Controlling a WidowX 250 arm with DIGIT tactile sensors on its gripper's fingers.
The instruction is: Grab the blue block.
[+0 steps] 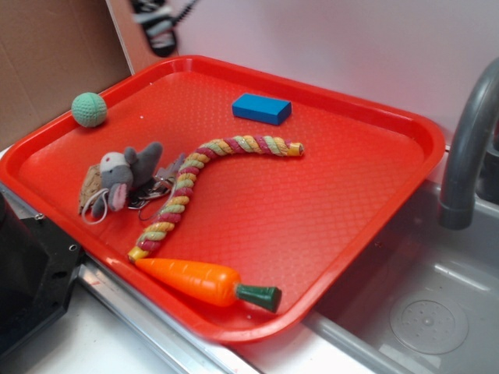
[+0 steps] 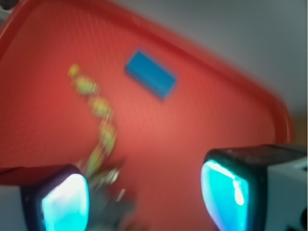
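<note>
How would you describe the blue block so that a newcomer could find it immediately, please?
Start at the red tray beside the sink. Near its far rim, beyond the braided rope, lies the blue block. It is the only blue, flat, hard-edged piece there.

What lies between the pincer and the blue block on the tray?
In the wrist view, bare red tray separates the open pincer from the blue block. The braided rope runs off to the left of that stretch.
</note>
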